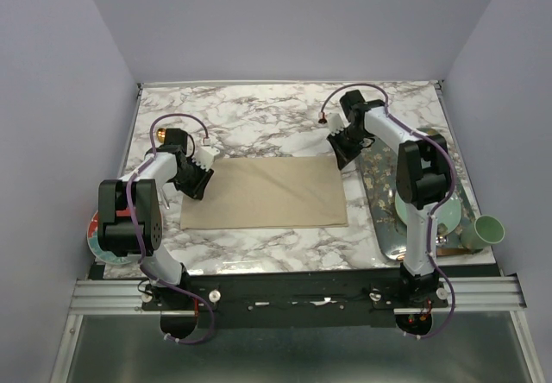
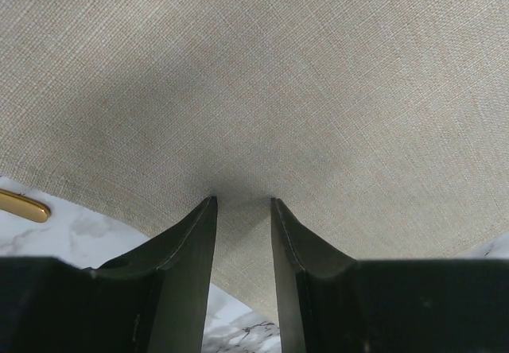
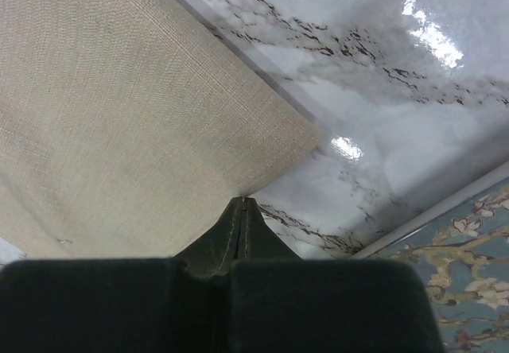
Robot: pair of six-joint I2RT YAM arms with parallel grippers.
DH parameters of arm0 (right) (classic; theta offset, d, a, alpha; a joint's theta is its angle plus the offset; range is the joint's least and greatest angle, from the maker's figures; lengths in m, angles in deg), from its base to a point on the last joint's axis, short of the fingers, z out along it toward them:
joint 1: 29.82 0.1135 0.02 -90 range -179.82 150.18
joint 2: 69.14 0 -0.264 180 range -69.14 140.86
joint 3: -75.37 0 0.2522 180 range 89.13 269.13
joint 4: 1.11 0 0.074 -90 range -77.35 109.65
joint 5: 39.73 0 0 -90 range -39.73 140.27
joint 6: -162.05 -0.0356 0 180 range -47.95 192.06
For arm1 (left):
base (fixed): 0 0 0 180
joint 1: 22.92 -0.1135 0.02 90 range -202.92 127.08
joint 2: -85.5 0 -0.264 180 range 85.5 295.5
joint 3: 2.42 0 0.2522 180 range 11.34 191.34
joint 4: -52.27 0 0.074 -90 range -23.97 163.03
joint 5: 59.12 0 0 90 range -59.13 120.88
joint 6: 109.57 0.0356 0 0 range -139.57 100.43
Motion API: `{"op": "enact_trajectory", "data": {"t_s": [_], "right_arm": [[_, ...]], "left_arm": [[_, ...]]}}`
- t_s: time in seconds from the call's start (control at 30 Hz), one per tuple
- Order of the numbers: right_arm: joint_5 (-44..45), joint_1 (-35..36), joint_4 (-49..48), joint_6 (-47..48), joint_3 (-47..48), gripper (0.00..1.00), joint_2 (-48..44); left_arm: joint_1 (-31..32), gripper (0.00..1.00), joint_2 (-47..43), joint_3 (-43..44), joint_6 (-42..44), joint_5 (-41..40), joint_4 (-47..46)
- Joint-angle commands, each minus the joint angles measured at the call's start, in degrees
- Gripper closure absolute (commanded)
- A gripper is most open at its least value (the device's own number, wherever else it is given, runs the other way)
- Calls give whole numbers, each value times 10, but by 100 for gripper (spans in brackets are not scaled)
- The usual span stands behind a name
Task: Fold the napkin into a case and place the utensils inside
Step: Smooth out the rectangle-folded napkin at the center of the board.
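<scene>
Napkin (image 1: 267, 191), one only, spread flat and folded in half at mid-tabletop (image 1: 259, 124), long edges running left to right. Shows the first fold already made, with the case not finished. Right jaws pressed together on the far right corner, seemingly pinching the cloth there. Left jaws a little apart at the left edge about midway along, tips down on the weave, not yet closed. Calls next, most likely, for closing the left jaws on that edge, then lifting both ends level and carrying them toward the near edge for a straight fold. Of the utensils, only one gold handle end (image 2: 20, 206) in the left wrist view, on the marble just beside the napkin's edge; cannot tell spoon from fork, nor find the second piece. Farther out: one blossom-patterned tray (image 1: 377, 195) to the right, one pale green cup (image 1: 487, 230) near its close end, one red-rimmed plate (image 1: 93, 228) peeking from under the left arm.
</scene>
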Motion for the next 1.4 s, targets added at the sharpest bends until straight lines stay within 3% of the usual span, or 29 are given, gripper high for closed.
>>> {"op": "enact_trajectory", "data": {"t_s": [0.0,0.17,0.33,0.37,0.7,1.07,1.2,1.23,1.27,1.37], "right_arm": [[7,-9,13,6,14,99,6],[4,-13,13,5,14,98,0],[-37,-13,21,2,11,59,-3],[-38,-13,21,2,11,56,-1],[-62,-14,26,-3,36,53,27],[-47,-15,24,-6,44,59,41],[-45,-16,26,-6,46,77,36],[-42,-16,25,-5,46,91,35],[-36,-17,26,-6,48,97,34],[-16,-21,26,-1,51,99,30]], "left_arm": [[4,59,12,4,4,-13,-2],[4,59,13,5,5,-14,0],[3,59,14,4,5,-13,-1],[4,59,15,5,5,-13,0],[4,59,20,11,8,-13,3],[4,59,23,14,7,-15,3],[4,60,23,14,8,-18,3],[4,60,24,14,8,-19,4],[4,62,25,14,9,-20,4],[4,67,28,16,8,-28,3]]}}
